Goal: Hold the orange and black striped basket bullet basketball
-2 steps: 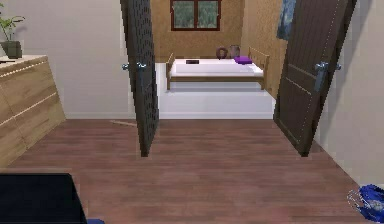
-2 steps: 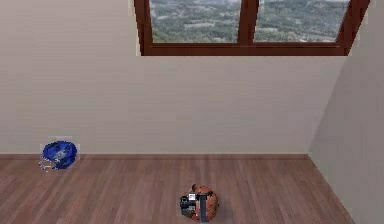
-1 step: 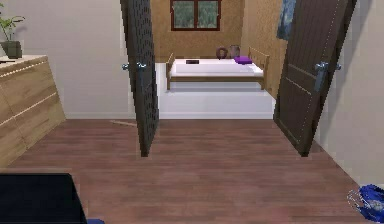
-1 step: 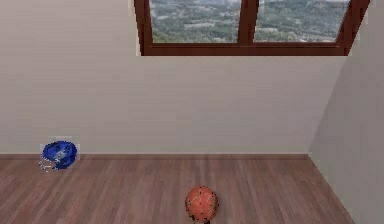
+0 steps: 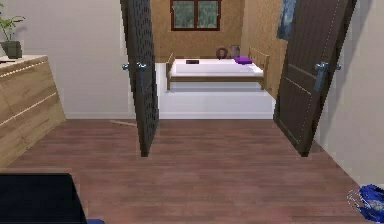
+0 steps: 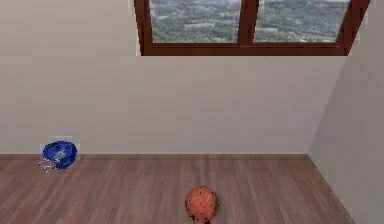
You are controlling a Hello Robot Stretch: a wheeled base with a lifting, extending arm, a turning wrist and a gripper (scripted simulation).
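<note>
Arm side view: the orange basketball [image 6: 202, 203] with dark stripes rests on the wooden floor [image 6: 120, 190] near the middle of the bottom edge. It is well apart from a blue rounded thing [image 6: 59, 153] lying by the white wall [image 6: 200, 100] at the left, under a wood-framed window [image 6: 245, 25] (green hills beyond the glass). The forward view has two dark doors [image 5: 140, 75] standing ajar before a bed [image 5: 215, 70], with a wooden dresser [image 5: 25, 105] at the left; the tool's state cannot be told.

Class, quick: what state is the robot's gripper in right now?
Gripper: cannot be told.
The orange basketball lies on the wooden floor.
</note>
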